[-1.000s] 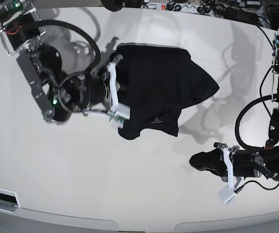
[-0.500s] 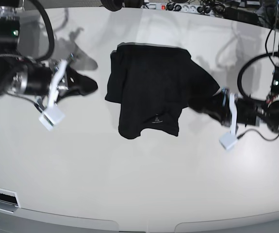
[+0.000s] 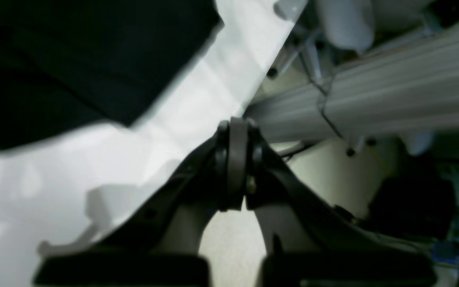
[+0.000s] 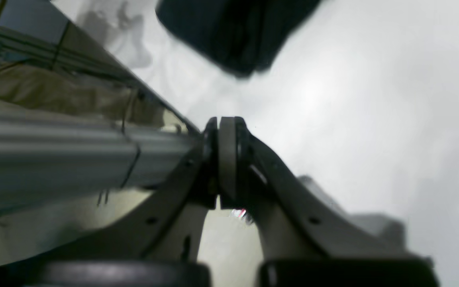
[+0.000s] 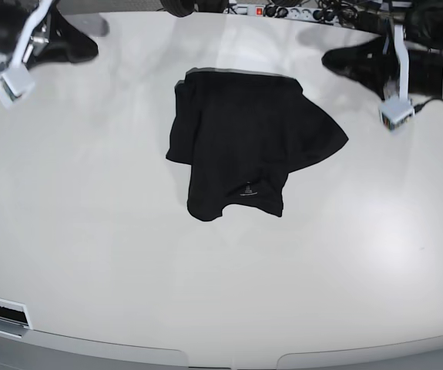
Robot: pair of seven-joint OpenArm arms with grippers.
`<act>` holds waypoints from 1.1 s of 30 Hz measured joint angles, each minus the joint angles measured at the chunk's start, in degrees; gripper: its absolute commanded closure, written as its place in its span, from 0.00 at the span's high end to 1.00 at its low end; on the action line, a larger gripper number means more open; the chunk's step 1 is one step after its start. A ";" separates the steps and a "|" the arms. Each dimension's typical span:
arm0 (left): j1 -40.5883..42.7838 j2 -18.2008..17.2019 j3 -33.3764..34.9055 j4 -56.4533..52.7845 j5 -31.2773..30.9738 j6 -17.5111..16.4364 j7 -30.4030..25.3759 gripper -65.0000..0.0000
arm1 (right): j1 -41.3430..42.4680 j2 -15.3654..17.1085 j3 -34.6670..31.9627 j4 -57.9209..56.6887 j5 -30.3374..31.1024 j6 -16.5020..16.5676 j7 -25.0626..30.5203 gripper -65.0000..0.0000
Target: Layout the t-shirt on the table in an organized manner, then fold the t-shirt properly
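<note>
The black t-shirt [image 5: 244,142] lies loosely folded and rumpled at the middle of the white table [image 5: 206,293], its small pale label [image 5: 247,187] near the front hem. Neither gripper touches it. My left gripper [image 5: 330,58] hangs shut and empty at the far right, above the table. My right gripper [image 5: 92,48] is shut and empty at the far left. In the left wrist view the shut fingertips [image 3: 235,133] sit over the table edge, the t-shirt [image 3: 74,59] to the upper left. In the right wrist view the closed gripper [image 4: 225,125] points toward the t-shirt [image 4: 233,32].
A power strip and cables [image 5: 283,10] run along the table's far edge. A white wrist camera block [image 5: 397,112] hangs under the left arm and another [image 5: 9,85] under the right arm. Beyond the table edge a grey rail [image 3: 393,91] and floor show.
Both arms have pulled up and back to the far corners, away from the t-shirt. The right gripper, at the shirt's left edge a second ago, has left it. The shirt lies still.
</note>
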 measured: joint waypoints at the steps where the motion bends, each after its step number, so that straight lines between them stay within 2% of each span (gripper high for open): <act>1: 2.89 -0.09 -1.92 1.99 0.00 0.02 -0.11 0.00 | -1.66 0.02 0.76 0.00 -0.09 -0.07 0.00 0.00; 5: 15.19 -0.17 -8.46 7.74 -0.04 0.02 -0.33 0.00 | -8.33 0.13 2.36 0.00 0.17 -0.13 0.61 0.00; 8: 23.52 -0.26 -10.14 7.98 0.35 0.02 -0.17 0.00 | -14.19 0.07 2.29 0.00 0.11 0.07 0.17 0.00; 14: 35.93 1.31 -10.08 7.89 12.57 0.02 -0.52 0.00 | -21.07 0.17 2.29 -3.56 -1.70 0.09 0.68 0.00; 17: 40.17 3.58 -10.08 7.87 17.66 0.07 -6.54 0.00 | -22.38 0.07 2.14 -8.26 -1.55 0.94 0.72 0.00; 22: 41.35 9.40 -7.91 5.64 25.49 0.00 -9.81 0.00 | -22.23 0.15 -0.92 -19.96 -4.68 0.92 0.92 0.00; 26: 40.33 9.73 -2.49 -1.40 31.12 0.04 -16.92 0.00 | -19.12 0.17 -8.02 -28.28 -9.60 0.92 1.86 0.00; 28: 38.69 9.68 1.14 -6.47 34.58 0.00 -19.15 0.00 | -17.05 0.17 -11.89 -33.00 -12.63 0.96 4.68 0.00; 33: 29.70 9.92 9.60 -21.40 39.60 0.13 -26.05 0.00 | -10.45 0.09 -20.76 -45.22 -26.95 0.94 18.03 0.00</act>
